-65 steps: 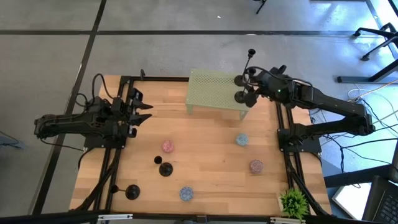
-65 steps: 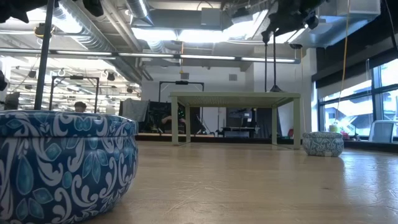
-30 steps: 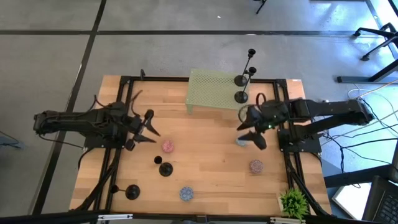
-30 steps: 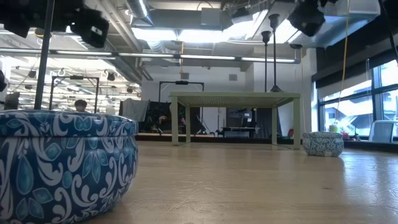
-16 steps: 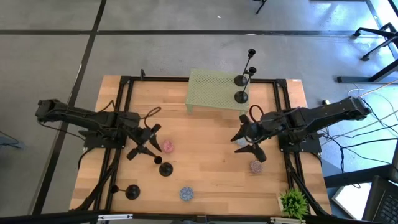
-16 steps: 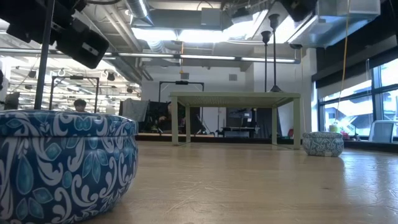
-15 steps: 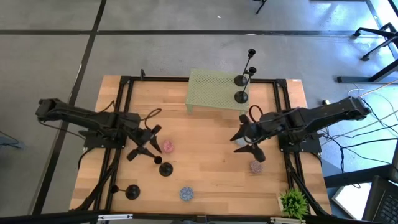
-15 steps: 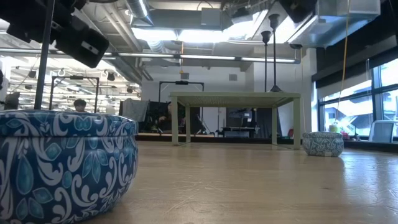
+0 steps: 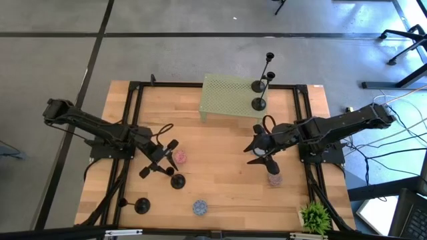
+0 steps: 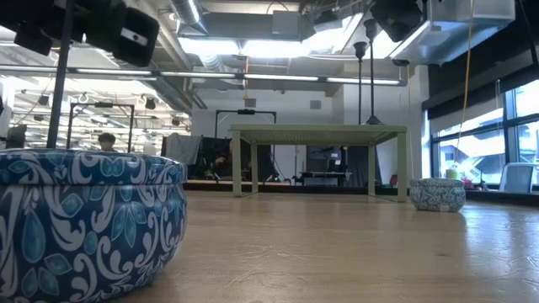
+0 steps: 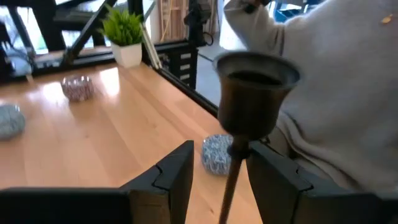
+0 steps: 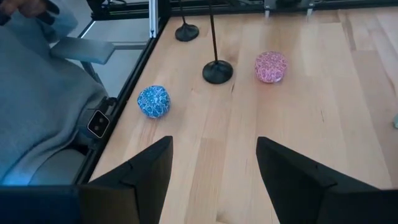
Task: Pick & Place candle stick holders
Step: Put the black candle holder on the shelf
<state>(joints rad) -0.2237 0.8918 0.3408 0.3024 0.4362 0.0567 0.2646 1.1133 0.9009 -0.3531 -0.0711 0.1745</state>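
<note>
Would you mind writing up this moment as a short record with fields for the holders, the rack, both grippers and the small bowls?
rack: pale green mesh stand at the table's far edge
holders placed: two candle stick holders stand on the rack's right end
holders left: two on the table, near the left front
left gripper: open, its fingers on either side of a holder's stem, not closed on it
right gripper: open, empty, over the table's right half
small bowls: pink, blue and pink patterned ones on the table

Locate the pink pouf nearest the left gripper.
High view: the pink pouf lies left of table centre, just right of the left gripper, beside a candle stick holder.
</note>
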